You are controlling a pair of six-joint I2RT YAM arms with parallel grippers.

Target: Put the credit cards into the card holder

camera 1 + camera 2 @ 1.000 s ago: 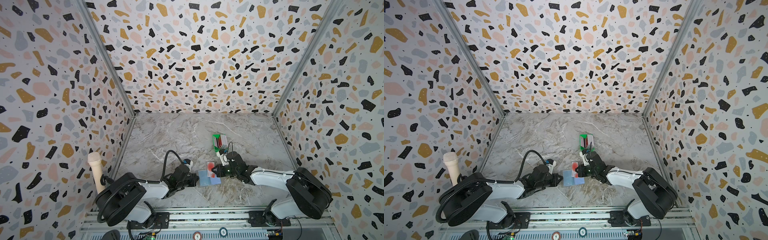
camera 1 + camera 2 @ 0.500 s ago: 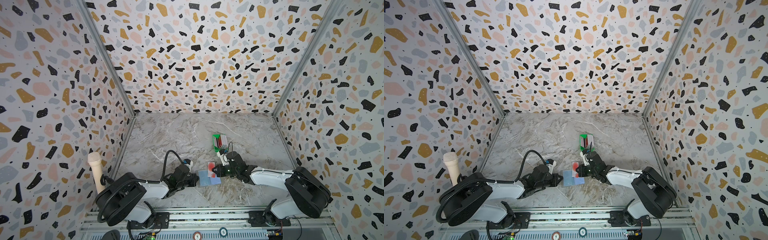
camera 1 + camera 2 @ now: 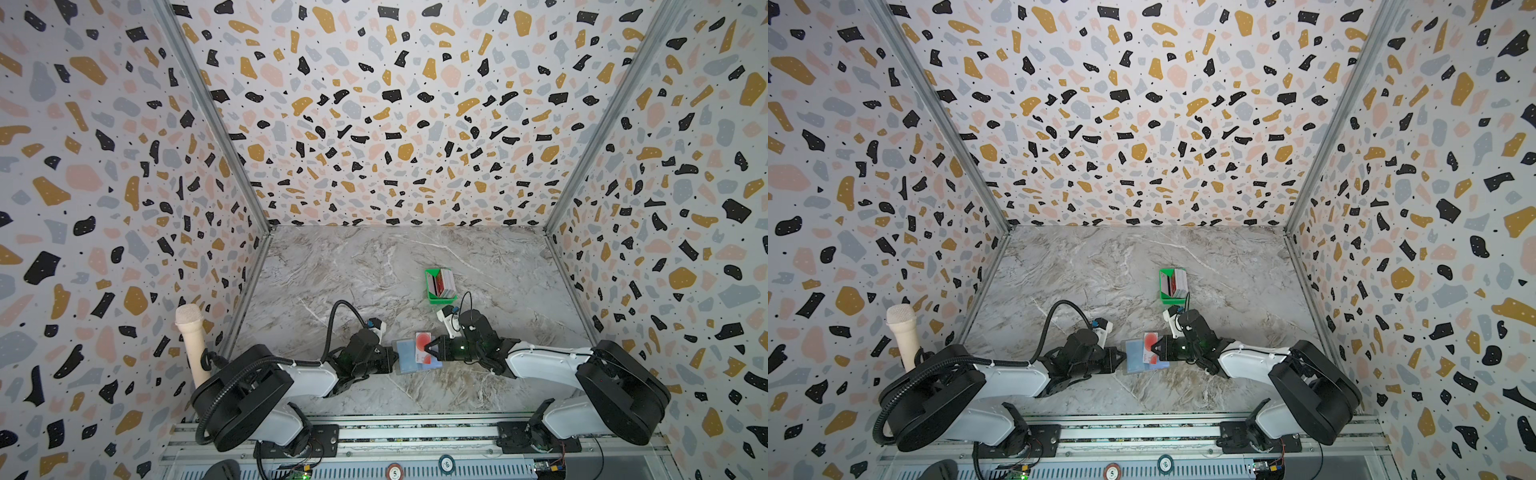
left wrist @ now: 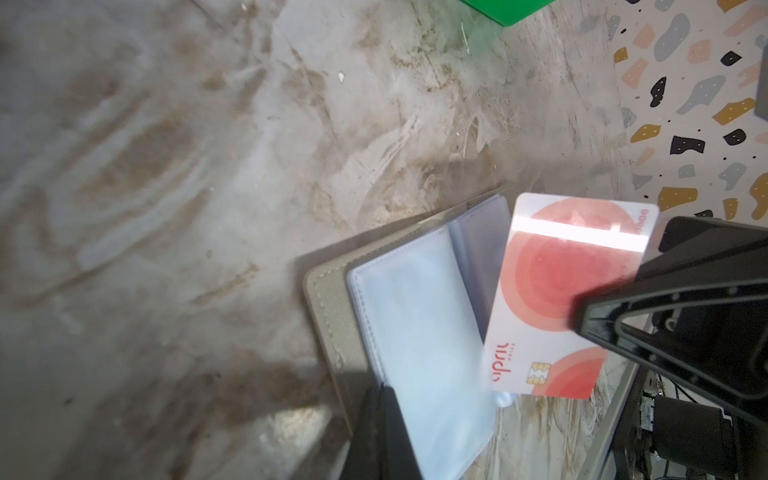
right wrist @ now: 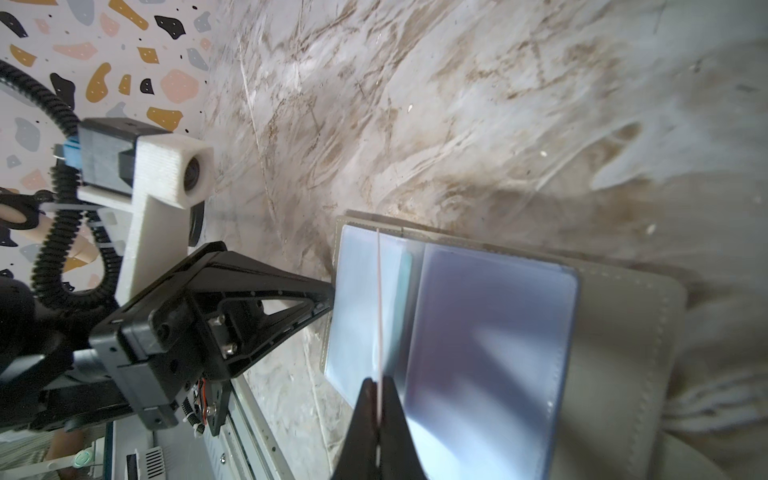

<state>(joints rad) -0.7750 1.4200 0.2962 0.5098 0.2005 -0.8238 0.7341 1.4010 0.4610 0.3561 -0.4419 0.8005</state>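
My left gripper (image 3: 392, 360) is clamped on the left-edge clear pocket (image 4: 415, 332) of the open grey-taupe folding card holder (image 3: 405, 360). My right gripper (image 3: 428, 351) pinches the red-and-white plastic credit card (image 3: 422, 341) above its spine, long axis parallel; the pocket lies just left.

Small visible change — the right tool (image 3: 425, 348) (red card (image 3: 422, 339) pinched) has moved slightly toward the front

Both top views are bright, evenly lit and sharp, and the walls bow outward towards the frame edges. Soft shadows lie on the counter (image 3: 374, 270) beneath the arms. In the left wrist view a white glare band crosses the red-and-white card (image 4: 540, 282), and the far counter is blurred. In the right wrist view sheen covers the card holder (image 5: 490, 332) pockets, and the right end effector (image 5: 379, 386) is out of focus.
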